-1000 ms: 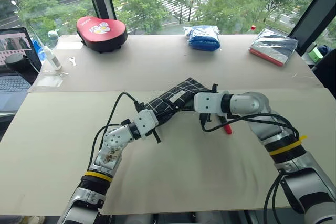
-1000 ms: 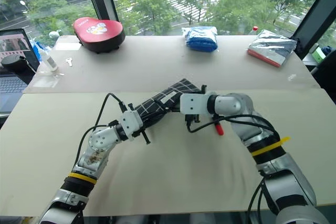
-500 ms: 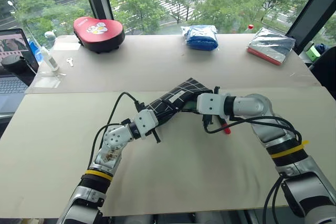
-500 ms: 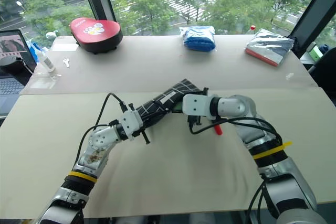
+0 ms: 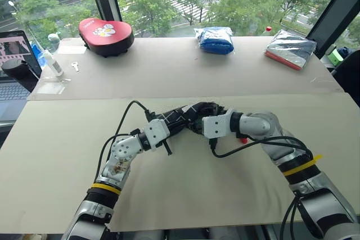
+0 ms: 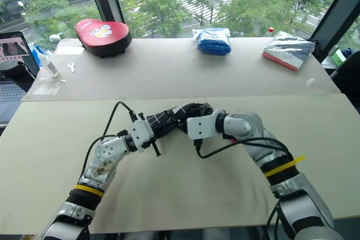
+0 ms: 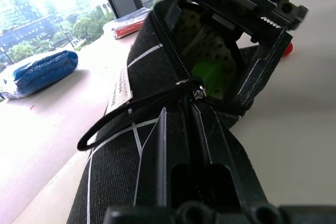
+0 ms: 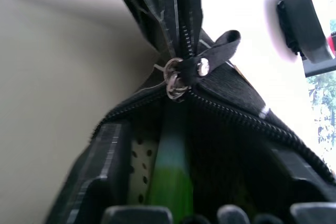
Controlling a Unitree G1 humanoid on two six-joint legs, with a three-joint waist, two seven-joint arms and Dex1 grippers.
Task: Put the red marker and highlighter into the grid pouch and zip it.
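Green highlighter (image 7: 209, 72) in grid pouch (image 7: 142, 145), betw. right hand (image 5: 198, 120) fingers

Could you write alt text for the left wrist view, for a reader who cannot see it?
The grid pouch, black with white lines, is held up with its zipper part open, the green highlighter showing inside. The right gripper sits at the open mouth. Behind, a blue bag lies on the table.
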